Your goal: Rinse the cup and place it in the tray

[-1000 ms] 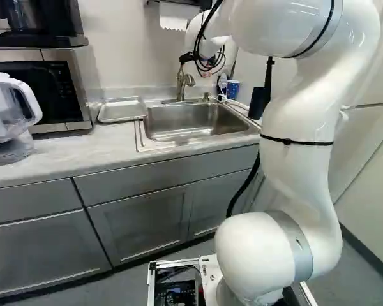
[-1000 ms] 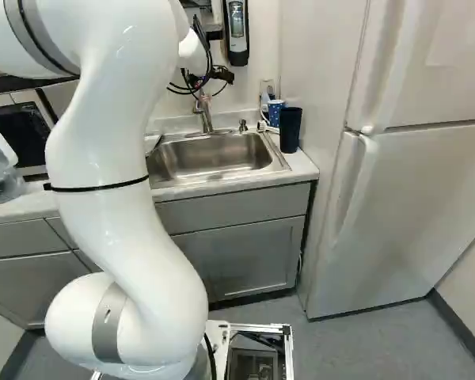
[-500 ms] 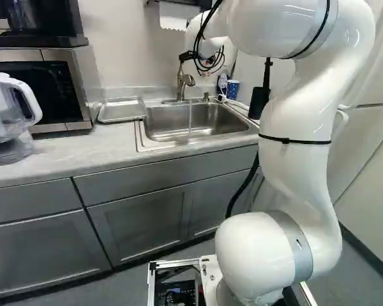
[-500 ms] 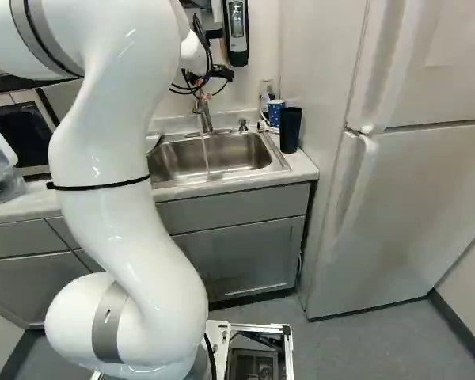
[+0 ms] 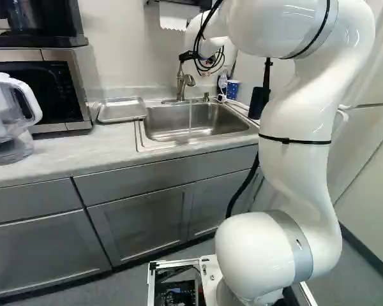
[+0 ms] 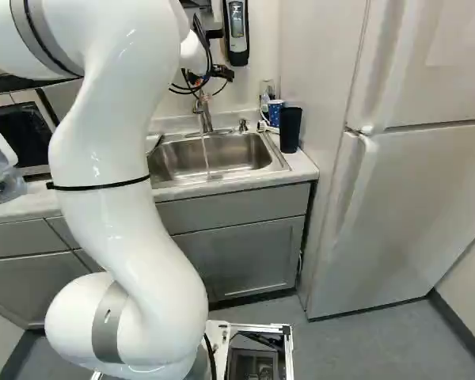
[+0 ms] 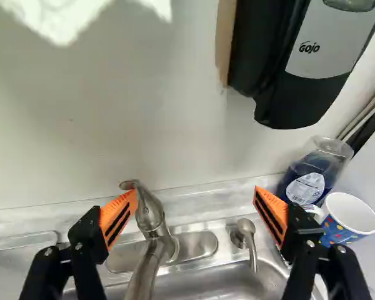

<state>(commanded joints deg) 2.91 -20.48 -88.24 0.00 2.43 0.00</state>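
Blue with coloured dots and white inside, the cup point(image 7: 350, 219) stood upright near the back corner of the counter point(image 5: 57, 150), just beside the sink point(image 6: 210, 162) and next to a clear bottle of blue liquid point(image 7: 315, 175). We had our gripper point(image 6: 219, 74) up at the faucet point(image 7: 151, 215), its two fingers spread wide with nothing grasped; the faucet's lever rose by one orange pad point(image 7: 119, 215), though we could not tell whether they touched. Water point(image 5: 190, 118) ran from the spout into the basin. The metal tray point(image 5: 122, 109) lay across the sink from the cup, near the microwave point(image 5: 48, 86). We saw a dark tumbler point(image 6: 290, 129) close in front of the cup.
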